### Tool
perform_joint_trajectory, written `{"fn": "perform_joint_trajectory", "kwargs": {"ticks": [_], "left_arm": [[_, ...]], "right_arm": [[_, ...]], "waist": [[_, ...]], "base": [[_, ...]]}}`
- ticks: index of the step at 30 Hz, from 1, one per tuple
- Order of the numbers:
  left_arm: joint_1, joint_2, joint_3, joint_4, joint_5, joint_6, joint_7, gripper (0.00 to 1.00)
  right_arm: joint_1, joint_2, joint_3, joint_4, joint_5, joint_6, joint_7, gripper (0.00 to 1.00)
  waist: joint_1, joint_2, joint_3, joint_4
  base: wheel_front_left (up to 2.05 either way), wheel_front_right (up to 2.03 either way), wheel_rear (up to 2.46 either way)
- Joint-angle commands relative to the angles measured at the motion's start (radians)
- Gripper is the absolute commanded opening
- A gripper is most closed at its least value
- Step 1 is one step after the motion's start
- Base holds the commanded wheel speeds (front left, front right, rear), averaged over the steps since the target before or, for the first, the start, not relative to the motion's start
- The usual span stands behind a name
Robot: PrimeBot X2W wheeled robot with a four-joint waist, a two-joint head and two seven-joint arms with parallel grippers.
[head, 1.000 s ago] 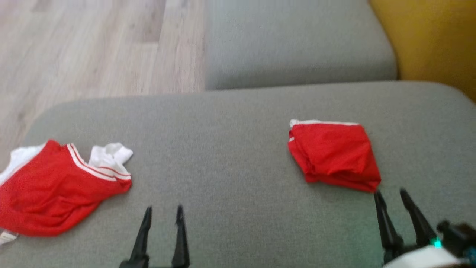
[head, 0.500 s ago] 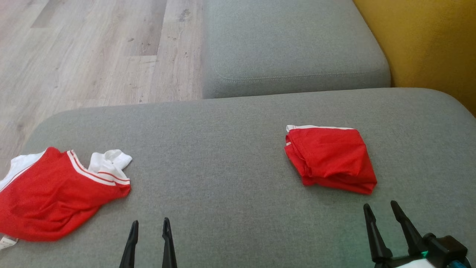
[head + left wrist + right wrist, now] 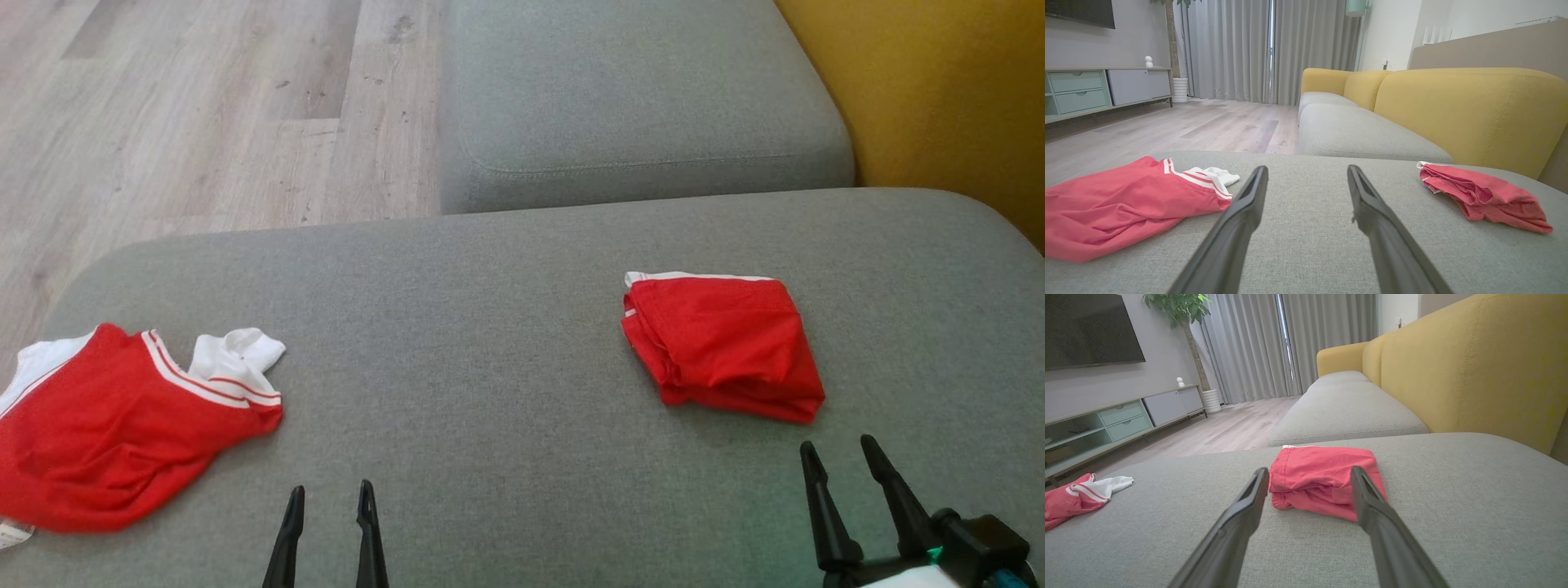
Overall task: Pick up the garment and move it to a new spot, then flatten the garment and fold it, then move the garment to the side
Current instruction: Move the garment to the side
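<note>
A red garment (image 3: 722,347), folded into a compact packet with a white edge at its far side, lies on the right of the grey sofa seat (image 3: 506,327). My right gripper (image 3: 837,443) stands open just short of its near right corner, touching nothing. In the right wrist view the folded garment (image 3: 1318,479) sits right beyond that open gripper (image 3: 1309,468). A second red garment (image 3: 114,429) with white stripes lies crumpled at the seat's left end. My left gripper (image 3: 331,487) is open and empty to the right of it. The left wrist view has this gripper (image 3: 1307,167) between the crumpled garment (image 3: 1122,204) and the folded one (image 3: 1482,196).
Another grey seat cushion (image 3: 637,106) adjoins the far side, with a yellow backrest (image 3: 947,98) on the right. Wooden floor (image 3: 188,114) lies beyond the seat's far-left edge. Bare grey fabric stretches between the two garments. A TV cabinet (image 3: 1114,418) stands across the room.
The head camera has shifted slightly and the blur is gone. Both grippers have drawn back a little toward the near edge. Neither garment has moved.
</note>
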Motion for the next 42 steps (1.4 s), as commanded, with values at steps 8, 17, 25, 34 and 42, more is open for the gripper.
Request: {"fn": "perform_joint_trajectory", "kwargs": {"ticks": [8,17,25,34,42], "left_arm": [[-0.041,-0.014,0.045,-0.029,0.013,-0.006,-0.005,1.00],[-0.070,-0.014,0.031,-0.042,0.021,-0.013,-0.005,1.00],[-0.131,-0.015,-0.002,-0.065,0.035,-0.038,-0.005,1.00],[-0.211,-0.015,-0.041,-0.069,0.041,-0.040,-0.005,1.00],[-0.279,-0.015,-0.065,-0.061,0.057,-0.044,-0.005,1.00]], "right_arm": [[-0.031,-0.017,0.013,-0.043,-0.003,0.007,-0.013,1.00],[-0.067,-0.037,0.011,-0.050,-0.021,0.007,-0.014,1.00],[-0.173,-0.071,-0.002,0.036,-0.019,0.007,-0.009,1.00],[-0.469,-0.116,-0.093,0.207,0.058,0.007,0.218,1.00],[-0.628,-0.167,-0.114,0.366,0.091,0.007,0.351,1.00]], "waist": [[0.0000,0.0000,0.015,-0.007],[0.0000,0.0000,0.088,-0.003],[0.0000,0.0000,0.185,0.011],[0.0000,0.0000,0.280,0.014],[0.0000,0.0000,0.368,0.036]], "base": [[0.00,0.00,0.00],[0.00,0.00,0.00],[0.00,0.00,0.00],[0.00,0.00,0.00],[0.00,0.00,0.00]]}}
